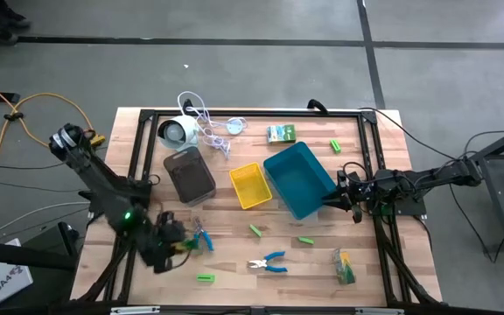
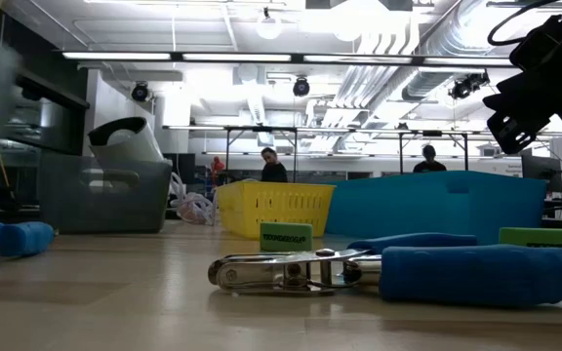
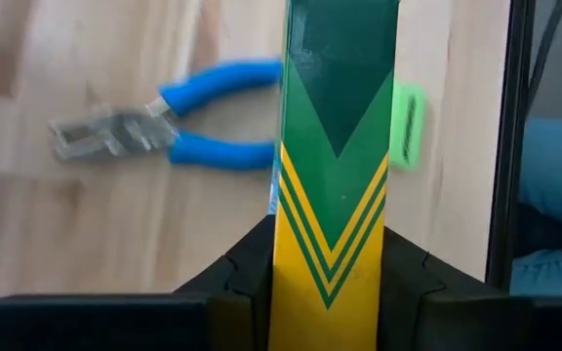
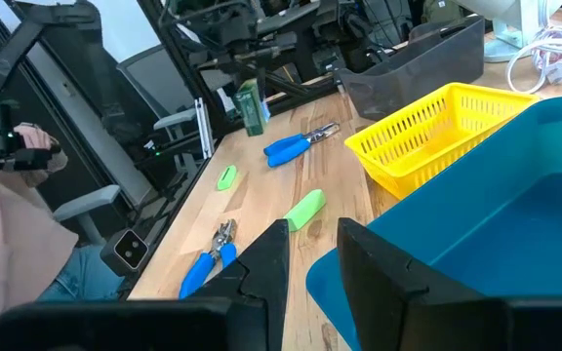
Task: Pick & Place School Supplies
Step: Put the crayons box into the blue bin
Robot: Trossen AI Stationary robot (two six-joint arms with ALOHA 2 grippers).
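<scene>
Left gripper (image 3: 325,292) near the desk's front-left corner, clamped on green-and-yellow pack (image 3: 332,146) above blue-handled pliers (image 3: 164,132). Right gripper (image 4: 310,249) at blue tray (image 4: 476,210), right edge; jaws narrowly parted, empty.

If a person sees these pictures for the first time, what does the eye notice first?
Probably the left gripper at the table's front left, shut on a green and yellow box held above blue-handled pliers. Next, the big blue tray near the table's middle, with the right gripper at its right edge.
</scene>
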